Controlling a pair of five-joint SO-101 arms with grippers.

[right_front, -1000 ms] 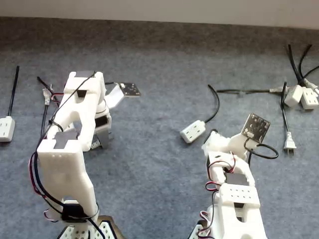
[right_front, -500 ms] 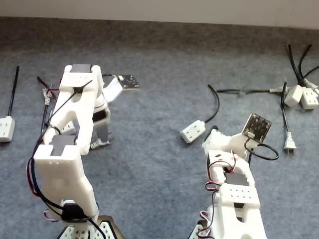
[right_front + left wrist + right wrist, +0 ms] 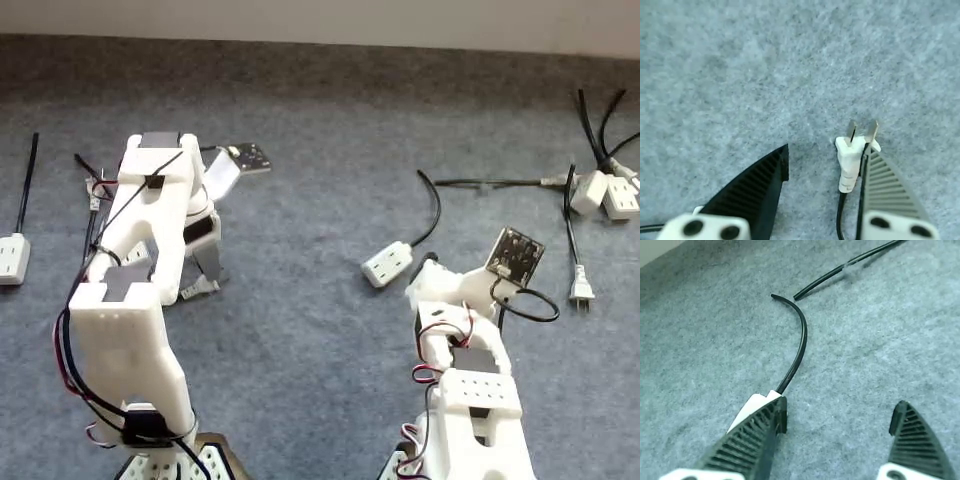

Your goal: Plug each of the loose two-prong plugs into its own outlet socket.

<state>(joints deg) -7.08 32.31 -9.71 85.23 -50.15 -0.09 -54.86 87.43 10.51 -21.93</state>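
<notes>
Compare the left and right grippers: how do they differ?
The left gripper has a two-prong plug between its jaws, beside one finger; the right gripper has bare carpet there. The thing by the left gripper is a plug; by the right gripper, an outlet socket behind one finger. Both are open.

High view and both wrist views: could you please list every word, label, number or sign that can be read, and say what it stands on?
No text can be read.
The plug by the left gripper shows no print.
The socket on the carpet shows no print.
The board on the right arm has specks too small to read.
</notes>
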